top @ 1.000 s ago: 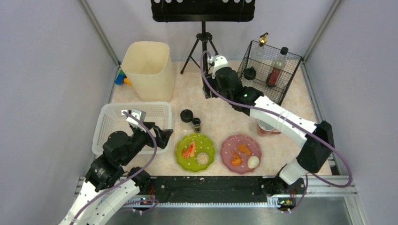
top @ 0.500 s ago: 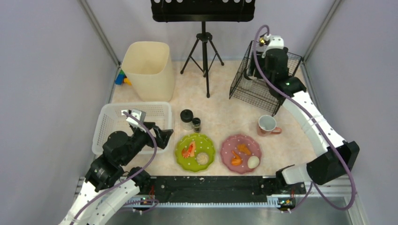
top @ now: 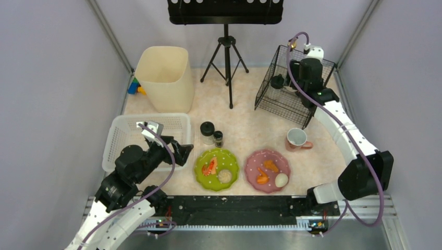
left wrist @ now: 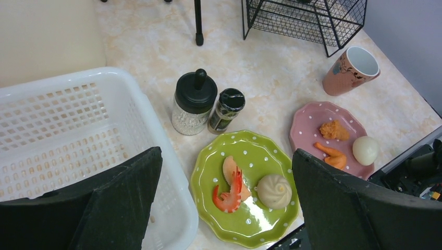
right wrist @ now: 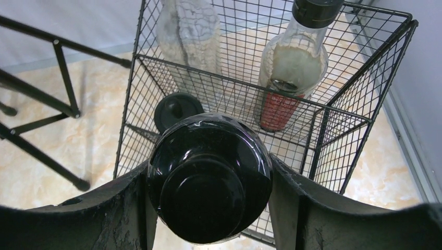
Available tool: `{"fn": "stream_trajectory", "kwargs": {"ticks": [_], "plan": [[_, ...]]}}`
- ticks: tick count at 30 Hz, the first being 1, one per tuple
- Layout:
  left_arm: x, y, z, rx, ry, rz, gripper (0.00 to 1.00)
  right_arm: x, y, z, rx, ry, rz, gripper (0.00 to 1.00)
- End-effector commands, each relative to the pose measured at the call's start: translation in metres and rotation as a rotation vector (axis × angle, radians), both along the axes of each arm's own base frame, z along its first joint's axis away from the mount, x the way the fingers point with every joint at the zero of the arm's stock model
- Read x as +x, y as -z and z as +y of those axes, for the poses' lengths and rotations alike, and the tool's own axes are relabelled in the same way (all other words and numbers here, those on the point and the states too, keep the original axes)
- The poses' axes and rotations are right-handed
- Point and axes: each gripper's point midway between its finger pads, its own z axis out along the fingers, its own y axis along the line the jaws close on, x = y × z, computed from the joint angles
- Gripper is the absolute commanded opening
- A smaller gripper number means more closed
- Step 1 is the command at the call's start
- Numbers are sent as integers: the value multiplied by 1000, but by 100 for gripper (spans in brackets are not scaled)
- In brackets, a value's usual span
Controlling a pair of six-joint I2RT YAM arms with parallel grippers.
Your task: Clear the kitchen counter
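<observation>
The black-lidded jar [right wrist: 208, 156] is pinched between the two fingers of the right claw [right wrist: 211, 200], gripped at the sides just under the lid. It's held upright, probably so nothing gets tipped out. It's hung right over the wire rack [right wrist: 333, 130] at the far right corner, which looks like where bottles and jars are meant to go: a sauce bottle [right wrist: 292, 67], a clear bottle [right wrist: 190, 31] and another black lid [right wrist: 179, 110] are already parked inside. Whether the jar is above the open top or just at the near wall can't be told for sure.

The left claw [left wrist: 225, 153] is spread wide with nothing in it, hung above the edge of the white basket [left wrist: 62, 120] and the green plate [left wrist: 260, 156]. That seems like a ready spot for the dishes.

The counter [top: 245, 130] itself is the big marbled top under everything, and it's far from cleared. Two shakers [left wrist: 194, 104] are stood just beside the basket. The green plate and the pink plate [left wrist: 307, 112] are sat near the front edge with food on them. A mug [left wrist: 350, 70] is left between the pink plate and the rack.
</observation>
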Motion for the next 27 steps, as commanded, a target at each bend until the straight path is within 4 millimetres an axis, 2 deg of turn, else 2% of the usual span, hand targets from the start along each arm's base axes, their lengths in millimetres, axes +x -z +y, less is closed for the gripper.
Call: {"fn": "stream_trajectory", "kwargs": {"ticks": [1, 5, 14, 21, 27], "plan": [[0, -5, -3, -10, 16, -23, 99, 25, -34, -16, 49, 96, -176, 0], [1, -3, -4, -6, 21, -15, 99, 38, -24, -27, 55, 133, -177, 0], [1, -3, -5, -7, 24, -15, 99, 59, 7, -36, 42, 171, -143, 0], [3, -1, -6, 0, 25, -7, 99, 68, 39, -37, 46, 177, -95, 0], [3, 0, -7, 2, 25, -4, 99, 70, 80, -36, 62, 182, -18, 0]]}}
